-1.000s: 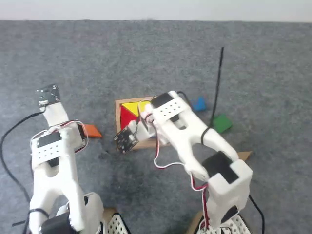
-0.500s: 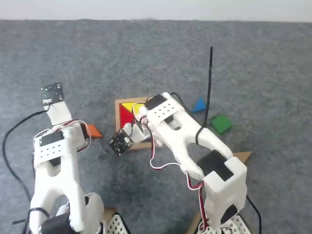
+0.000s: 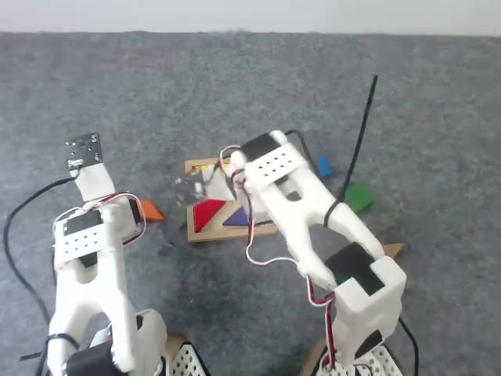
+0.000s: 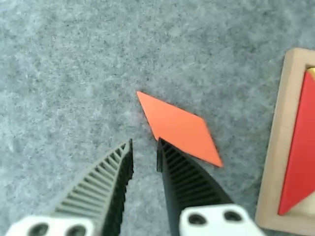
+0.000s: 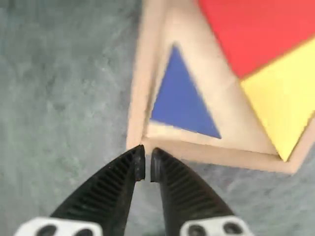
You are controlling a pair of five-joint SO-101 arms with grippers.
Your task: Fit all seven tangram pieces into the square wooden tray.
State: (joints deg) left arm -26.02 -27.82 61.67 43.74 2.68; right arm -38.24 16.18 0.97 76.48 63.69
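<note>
The square wooden tray [image 3: 227, 233] lies mid-table with a red piece [image 3: 207, 213] and a blue-purple triangle [image 3: 236, 216] inside. In the right wrist view the tray's rim [image 5: 141, 73] frames the blue triangle [image 5: 181, 101], the red piece [image 5: 261, 29] and a yellow piece [image 5: 281, 105]. My right gripper [image 5: 145, 166] is shut and empty, just outside a tray corner. An orange parallelogram [image 4: 179, 129] lies flat on the carpet left of the tray [image 4: 278, 147]. My left gripper [image 4: 144, 147] hangs slightly open at its edge, holding nothing.
Right of the tray, a blue piece [image 3: 323, 166] and a green piece [image 3: 358, 197] lie on the grey carpet. A tan piece [image 3: 391, 251] sits beside the right arm's base. A black cable [image 3: 362, 125] rises behind the right arm.
The right arm has turned its gripper and risen slightly over the tray, uncovering the red and blue-purple pieces. The left arm has stayed nearly still by the orange piece.
</note>
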